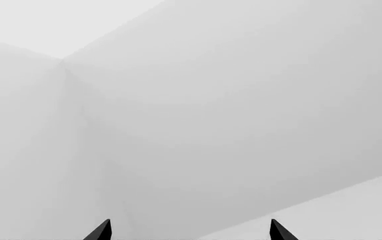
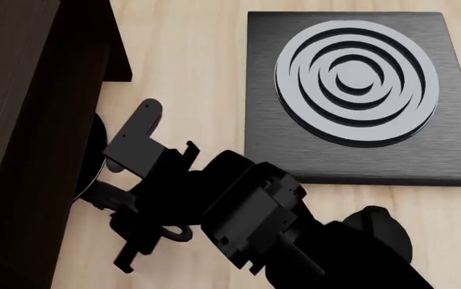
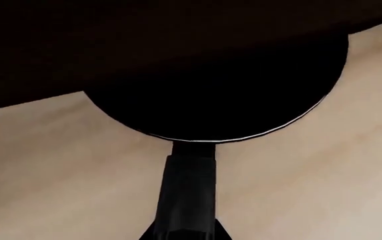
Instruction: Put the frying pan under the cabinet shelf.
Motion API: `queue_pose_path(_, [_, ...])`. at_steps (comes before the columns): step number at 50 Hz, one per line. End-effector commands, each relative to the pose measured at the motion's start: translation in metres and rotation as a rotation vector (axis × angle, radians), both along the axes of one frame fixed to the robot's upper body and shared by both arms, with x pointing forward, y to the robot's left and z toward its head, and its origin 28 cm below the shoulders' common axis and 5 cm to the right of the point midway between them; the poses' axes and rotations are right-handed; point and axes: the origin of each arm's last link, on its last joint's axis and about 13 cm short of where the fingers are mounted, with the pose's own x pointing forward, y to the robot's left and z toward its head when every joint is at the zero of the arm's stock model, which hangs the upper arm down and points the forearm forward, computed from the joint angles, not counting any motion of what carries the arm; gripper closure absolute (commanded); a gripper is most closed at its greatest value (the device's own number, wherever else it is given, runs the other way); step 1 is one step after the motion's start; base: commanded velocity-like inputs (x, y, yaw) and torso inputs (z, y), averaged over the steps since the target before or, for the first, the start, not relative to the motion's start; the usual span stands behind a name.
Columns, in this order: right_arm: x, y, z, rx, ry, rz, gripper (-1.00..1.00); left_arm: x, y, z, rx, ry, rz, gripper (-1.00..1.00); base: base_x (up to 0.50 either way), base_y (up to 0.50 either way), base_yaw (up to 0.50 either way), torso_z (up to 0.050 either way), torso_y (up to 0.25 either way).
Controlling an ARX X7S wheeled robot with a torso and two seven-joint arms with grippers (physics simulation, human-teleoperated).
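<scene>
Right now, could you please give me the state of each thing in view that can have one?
frying pan: flat on the table, mostly under the cabinet shelf, handle sticking out.
right pincer: shut on the pan's handle.
left pincer: open, holding nothing, facing blank walls.
black square plate: flat on the table, nothing on it.

Right end effector point(image 2: 146, 226) clamped; left end effector point(image 1: 191, 231) spread.
</scene>
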Motion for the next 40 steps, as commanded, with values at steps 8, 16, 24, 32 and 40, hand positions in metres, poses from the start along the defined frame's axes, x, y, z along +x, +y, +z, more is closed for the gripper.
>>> queue_pose_path(8, [-0.004,0.013,0.001,0.066,0.048,0.021,-1.0,-0.002,0.001,-0.004,-0.003,0.008,0.004,-1.0,0.0,0.0,0.0,0.0,0.0])
queue_pose_path(16, [-0.003,0.009,0.0,0.037,0.047,0.013,-1.0,-0.002,0.001,-0.005,-0.005,0.009,0.0,-1.0,0.0,0.0,0.0,0.0,0.0])
queue_pose_path(24, [-0.002,0.007,-0.001,0.008,0.04,0.007,-1.0,-0.003,0.001,-0.006,-0.003,0.009,0.001,-1.0,0.0,0.0,0.0,0.0,0.0])
queue_pose_path(32, [-0.001,0.007,0.006,-0.005,0.02,0.007,-1.0,-0.003,0.002,-0.006,-0.004,0.012,0.001,-1.0,0.0,0.0,0.0,0.0,0.0])
queue_pose_path(40, [0.002,0.009,0.023,0.019,-0.023,0.002,-1.0,-0.003,0.003,-0.005,-0.009,0.014,-0.002,-1.0,0.0,0.0,0.0,0.0,0.0])
